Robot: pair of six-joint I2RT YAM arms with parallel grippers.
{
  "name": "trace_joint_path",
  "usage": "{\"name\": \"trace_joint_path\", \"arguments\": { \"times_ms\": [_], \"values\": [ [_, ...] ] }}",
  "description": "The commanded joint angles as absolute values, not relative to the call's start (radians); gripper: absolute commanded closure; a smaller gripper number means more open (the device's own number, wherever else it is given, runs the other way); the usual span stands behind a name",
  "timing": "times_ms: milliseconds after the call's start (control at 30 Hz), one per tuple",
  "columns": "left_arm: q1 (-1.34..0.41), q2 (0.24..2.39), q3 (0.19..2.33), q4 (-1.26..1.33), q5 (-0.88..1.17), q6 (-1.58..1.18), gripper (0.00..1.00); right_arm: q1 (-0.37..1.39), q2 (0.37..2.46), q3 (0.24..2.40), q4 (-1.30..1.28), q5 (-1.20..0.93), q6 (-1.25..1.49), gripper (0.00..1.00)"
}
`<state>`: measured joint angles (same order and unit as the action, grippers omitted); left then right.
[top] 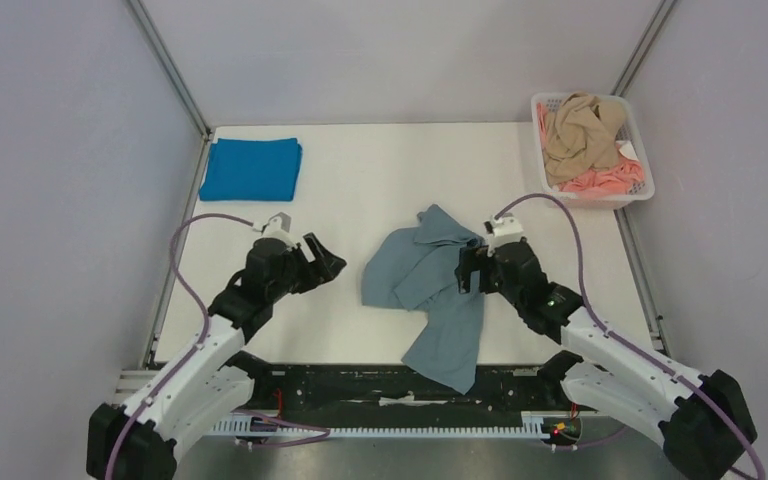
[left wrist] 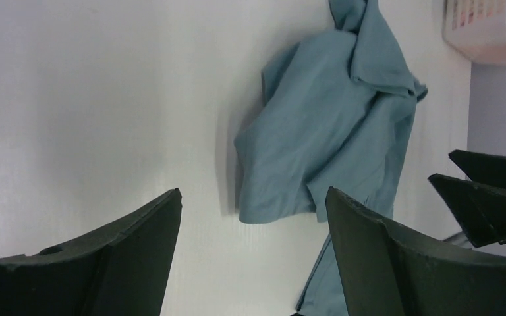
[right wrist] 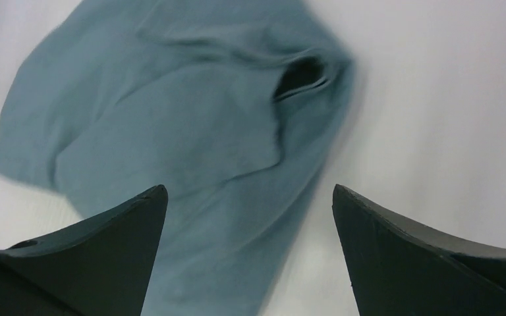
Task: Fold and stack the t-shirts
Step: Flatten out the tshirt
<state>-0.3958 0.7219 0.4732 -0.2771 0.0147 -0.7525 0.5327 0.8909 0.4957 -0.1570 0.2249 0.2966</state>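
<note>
A robotics lab test cell: a bare white worktop [top: 380, 180] walled by plain grey panels [top: 60, 150] on metal struts [top: 165, 65], with a cabled left arm [top: 210, 340] and right arm [top: 610, 350] bolted to a rail [top: 360, 385] at 6 o'clock.

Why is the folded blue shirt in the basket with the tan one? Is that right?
No. The folded blue shirt lies on the table, far left corner. The tan one is in the basket. The top view shows it.
</note>
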Motion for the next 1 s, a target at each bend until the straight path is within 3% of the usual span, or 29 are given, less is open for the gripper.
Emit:
{"name": "trace_joint_path", "arguments": {
  "times_ms": [0,100,233,333,500,600,700,733,867,933,967],
  "values": [
    [-0.496,0.891,0.513,-0.105,0.242,-0.752,0.14,0.806,0.880,0.449,-0.200,0.320,0.385,0.02],
    [-0.609,1.006,0.536,-0.066,0.245,-0.739,0.14,1.037,0.930,0.446,-0.155,0.332,0.399,0.02],
    [-0.635,1.084,0.535,-0.030,0.244,-0.737,0.14,1.312,1.060,0.488,-0.130,0.339,0.323,0.02],
    [-0.637,1.078,0.523,-0.036,0.208,-0.723,0.14,1.365,1.174,0.502,-0.140,0.284,0.363,0.02],
    [-0.637,1.064,0.524,-0.066,0.166,-0.712,0.14,1.366,1.300,0.495,-0.126,0.288,0.416,0.12],
    [-0.637,1.063,0.525,-0.066,0.167,-0.709,0.14,1.345,1.309,0.496,-0.136,0.360,0.439,0.36],
    [-0.637,1.066,0.527,-0.067,0.169,-0.709,0.14,1.299,1.273,0.476,-0.137,0.389,0.457,0.71],
    [-0.637,1.066,0.528,-0.067,0.170,-0.708,0.14,1.284,1.253,0.470,-0.137,0.395,0.459,0.77],
    [-0.656,1.076,0.540,-0.065,0.175,-0.698,0.14,1.236,1.131,0.456,-0.150,0.407,0.437,0.89],
    [-0.686,1.092,0.556,-0.062,0.176,-0.679,0.14,1.209,1.053,0.439,-0.169,0.451,0.457,1.00],
    [-0.707,1.104,0.565,-0.054,0.175,-0.668,0.14,1.183,1.010,0.421,-0.174,0.474,0.467,1.00]
  ]
}}
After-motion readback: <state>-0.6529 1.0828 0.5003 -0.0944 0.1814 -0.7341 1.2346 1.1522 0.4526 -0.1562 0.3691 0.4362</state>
